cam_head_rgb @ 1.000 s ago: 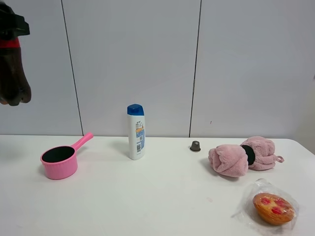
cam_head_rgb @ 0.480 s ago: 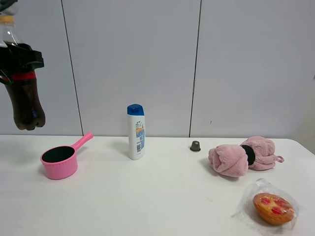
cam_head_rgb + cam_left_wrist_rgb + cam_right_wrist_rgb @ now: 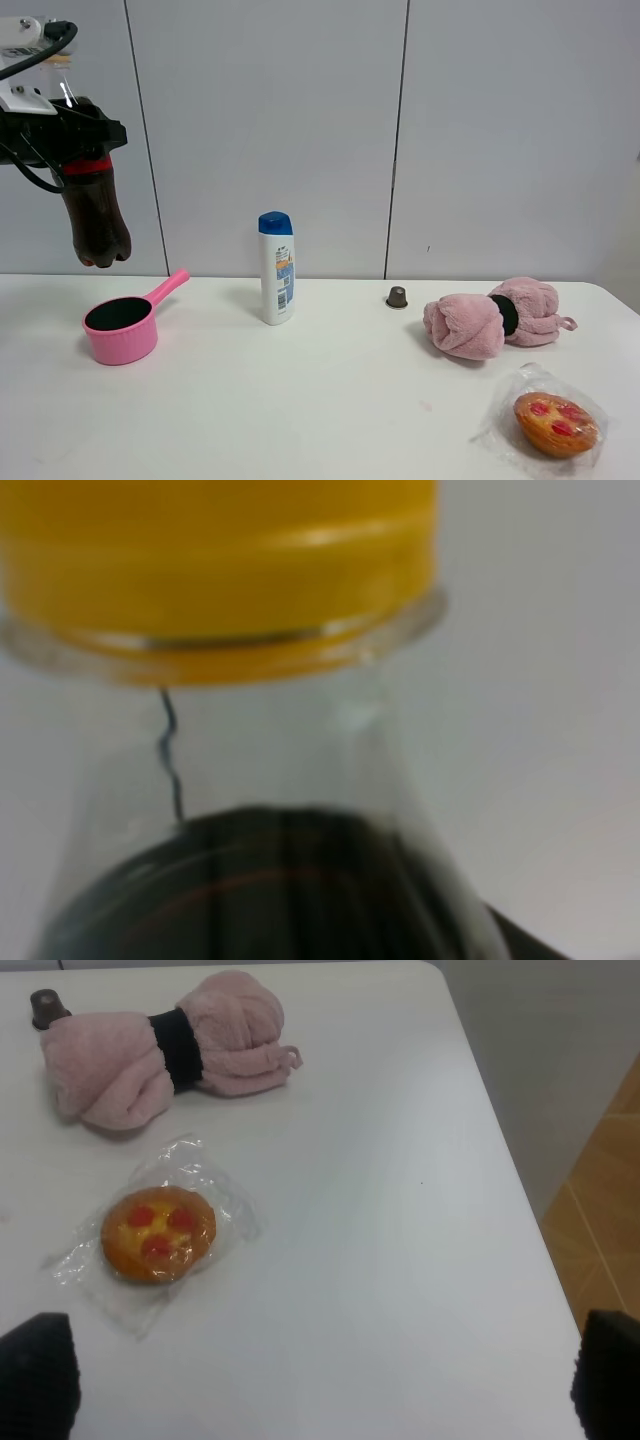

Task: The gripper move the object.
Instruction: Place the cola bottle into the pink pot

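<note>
The cola bottle [image 3: 96, 212], dark with a red label, hangs upright in the air at the far left, above and behind the pink saucepan. My left gripper [image 3: 70, 135], black with a white bracket and cable, is shut on the bottle's upper part. The left wrist view shows only the yellow-orange cap [image 3: 220, 560] and the clear neck [image 3: 260, 810] up close. My right gripper [image 3: 320, 1385] is open and empty, its two black fingertips [image 3: 35, 1378] wide apart above the table's right end; it is out of the exterior view.
On the white table stand a pink saucepan [image 3: 120, 328], a white shampoo bottle with a blue cap [image 3: 276, 268], a small brown capsule [image 3: 397, 297], a rolled pink towel [image 3: 495, 318] and a wrapped pastry [image 3: 555, 423]. The table's right edge [image 3: 505, 1170] drops to the floor.
My left gripper has carried the cola bottle to the right and lower into view, toward the space above the pink saucepan. Nothing on the table has moved.
</note>
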`<state>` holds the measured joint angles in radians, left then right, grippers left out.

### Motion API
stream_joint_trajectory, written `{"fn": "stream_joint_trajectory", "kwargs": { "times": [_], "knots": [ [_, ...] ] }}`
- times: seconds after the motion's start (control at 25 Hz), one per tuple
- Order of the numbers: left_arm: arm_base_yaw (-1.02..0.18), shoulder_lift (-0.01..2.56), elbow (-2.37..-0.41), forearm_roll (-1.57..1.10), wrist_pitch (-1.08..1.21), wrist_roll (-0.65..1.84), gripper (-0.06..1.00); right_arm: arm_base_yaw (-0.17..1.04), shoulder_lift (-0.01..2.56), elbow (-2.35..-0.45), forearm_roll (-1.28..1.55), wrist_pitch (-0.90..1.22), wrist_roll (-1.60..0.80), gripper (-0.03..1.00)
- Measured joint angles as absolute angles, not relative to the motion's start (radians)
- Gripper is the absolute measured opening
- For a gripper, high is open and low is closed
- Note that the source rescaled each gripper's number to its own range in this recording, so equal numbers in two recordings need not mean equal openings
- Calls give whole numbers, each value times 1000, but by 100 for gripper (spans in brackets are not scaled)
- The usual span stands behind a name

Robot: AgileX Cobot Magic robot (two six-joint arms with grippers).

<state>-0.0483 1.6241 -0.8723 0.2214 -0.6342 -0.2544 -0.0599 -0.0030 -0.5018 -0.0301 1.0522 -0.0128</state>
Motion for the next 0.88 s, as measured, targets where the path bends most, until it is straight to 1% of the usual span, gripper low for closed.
{"fn": "stream_joint_trajectory", "kwargs": {
  "times": [0.24,0.44,0.68,0.88],
  "knots": [
    [-48,1636,-872,221,-639,-254,1,-60,-3,-502,-30,1052,-13,100],
    [-48,1694,-872,221,-649,-255,1,-60,-3,-502,-30,1052,-13,100],
    [-48,1761,-872,221,-733,-255,1,-60,-3,-502,-30,1052,-13,100],
    [-48,1776,-872,221,-737,-255,1,-60,-3,-502,-30,1052,-13,100]
  ]
}}
